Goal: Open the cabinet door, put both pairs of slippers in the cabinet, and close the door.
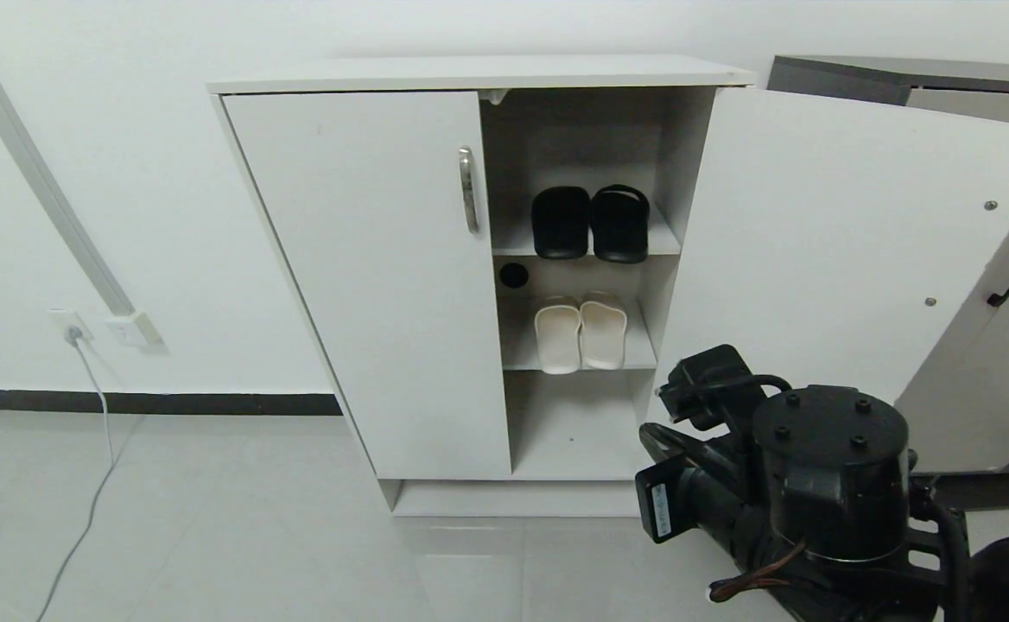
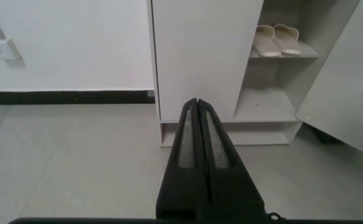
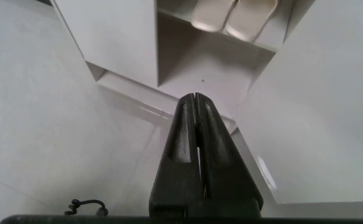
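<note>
The white cabinet (image 1: 366, 259) stands against the wall with its left door closed and its right door (image 1: 815, 242) swung wide open. A black pair of slippers (image 1: 589, 223) rests on the upper shelf. A white pair of slippers (image 1: 580, 333) rests on the middle shelf, also seen as white slippers (image 2: 278, 39) and white slippers (image 3: 234, 12). The bottom shelf (image 1: 569, 432) is bare. My left gripper (image 2: 197, 102) is shut on nothing, low over the floor in front of the closed door. My right gripper (image 3: 195, 96) is shut and empty, near the cabinet base beside the open door.
A grey cabinet (image 1: 988, 285) with black handles stands right behind the open door. A wall socket (image 1: 71, 328) and its cable (image 1: 90, 484) are at the left. Tiled floor (image 1: 254, 536) lies free in front of the cabinet.
</note>
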Robot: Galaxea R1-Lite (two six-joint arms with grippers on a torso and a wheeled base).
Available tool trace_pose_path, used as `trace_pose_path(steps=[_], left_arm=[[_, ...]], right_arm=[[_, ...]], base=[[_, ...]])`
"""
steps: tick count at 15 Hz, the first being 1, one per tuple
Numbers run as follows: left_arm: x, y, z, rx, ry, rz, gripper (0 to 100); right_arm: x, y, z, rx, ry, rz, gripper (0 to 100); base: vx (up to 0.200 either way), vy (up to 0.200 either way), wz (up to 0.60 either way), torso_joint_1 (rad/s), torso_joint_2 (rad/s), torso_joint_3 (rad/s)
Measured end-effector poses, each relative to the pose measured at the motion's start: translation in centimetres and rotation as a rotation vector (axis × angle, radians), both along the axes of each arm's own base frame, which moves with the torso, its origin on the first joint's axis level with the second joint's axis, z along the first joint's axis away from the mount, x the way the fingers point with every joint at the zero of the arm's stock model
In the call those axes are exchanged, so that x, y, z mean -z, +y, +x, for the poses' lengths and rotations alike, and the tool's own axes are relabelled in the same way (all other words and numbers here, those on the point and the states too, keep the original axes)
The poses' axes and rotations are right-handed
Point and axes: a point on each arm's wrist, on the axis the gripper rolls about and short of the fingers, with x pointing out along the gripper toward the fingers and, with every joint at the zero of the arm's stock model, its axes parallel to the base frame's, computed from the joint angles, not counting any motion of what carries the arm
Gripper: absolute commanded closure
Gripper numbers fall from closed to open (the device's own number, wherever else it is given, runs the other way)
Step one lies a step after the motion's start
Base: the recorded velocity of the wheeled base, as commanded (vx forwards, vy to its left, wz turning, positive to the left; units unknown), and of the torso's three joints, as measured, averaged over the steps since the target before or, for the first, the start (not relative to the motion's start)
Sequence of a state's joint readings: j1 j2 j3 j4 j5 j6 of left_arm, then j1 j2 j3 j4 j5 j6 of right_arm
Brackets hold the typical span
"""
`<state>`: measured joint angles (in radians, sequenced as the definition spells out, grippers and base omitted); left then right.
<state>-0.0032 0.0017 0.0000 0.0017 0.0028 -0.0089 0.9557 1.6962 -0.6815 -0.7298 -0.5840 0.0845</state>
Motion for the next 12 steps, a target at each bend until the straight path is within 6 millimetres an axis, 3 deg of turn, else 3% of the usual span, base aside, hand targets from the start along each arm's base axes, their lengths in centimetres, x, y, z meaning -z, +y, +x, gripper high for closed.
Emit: trace_pose_path(steps=[9,12], left_arm=[[0.0,0.03,0.0,-0.014,0.0,0.0,100],[-0.03,0.04,0.0,-0.016,-0.003,-0.002,100]], right_arm=[[0.3,0.06,0.06,0.001,0.006,-0.01,100],[0.38,0.11,0.04,0.0,0.006,-0.012,100]], base=[[0.0,0.0,0.0,0.0,0.0,0.0],[0.0,0.0,0.0,0.001,-0.15,-0.266]])
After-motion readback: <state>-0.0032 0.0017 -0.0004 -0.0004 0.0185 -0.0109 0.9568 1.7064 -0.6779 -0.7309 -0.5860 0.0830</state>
